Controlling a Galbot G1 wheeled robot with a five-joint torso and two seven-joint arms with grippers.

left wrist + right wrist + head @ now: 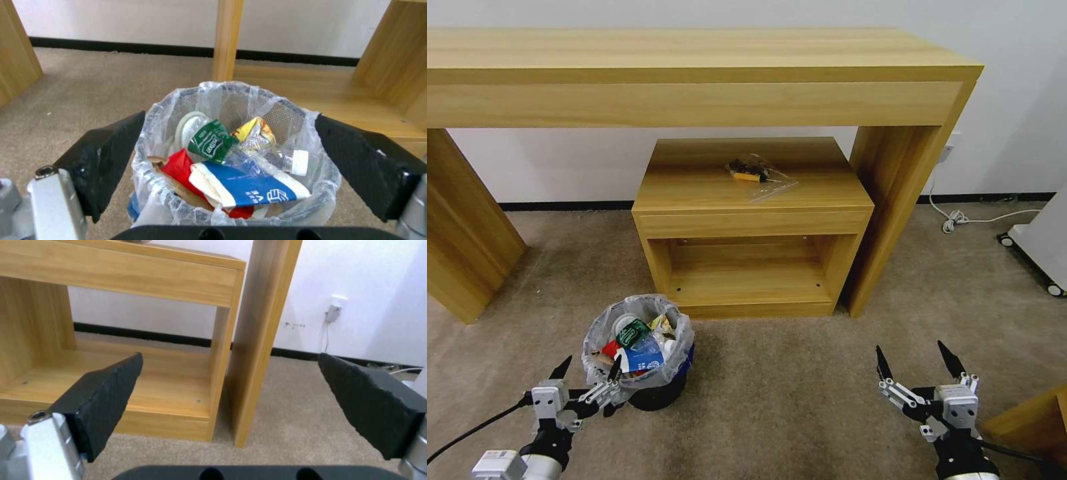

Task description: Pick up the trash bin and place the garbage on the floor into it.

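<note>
Furniture first: we see a long wooden table (694,73) spanning the wall, with a smaller open cabinet (752,220) tucked beneath it, both pale grained wood on short-pile beige carpet (800,400). On the cabinet top lies a clear bag (757,175) with a yellow-black item, not ours to collect. Next in size, the trash bin (657,393), round, black mesh, upright, lined with crinkled clear plastic, stands on the carpet before the cabinet's left corner. The garbage (231,166) sits heaped inside it: a blue-white carton, red wrapper, green-labelled bottle, yellow wrapper. We judge the collecting done. Our left gripper (587,373) is by far the nearer arm; its fingers are spread wide and hold nothing, and the bin stands just ahead of them. Our right gripper (916,367) hangs well apart, equally spread and empty.
</note>
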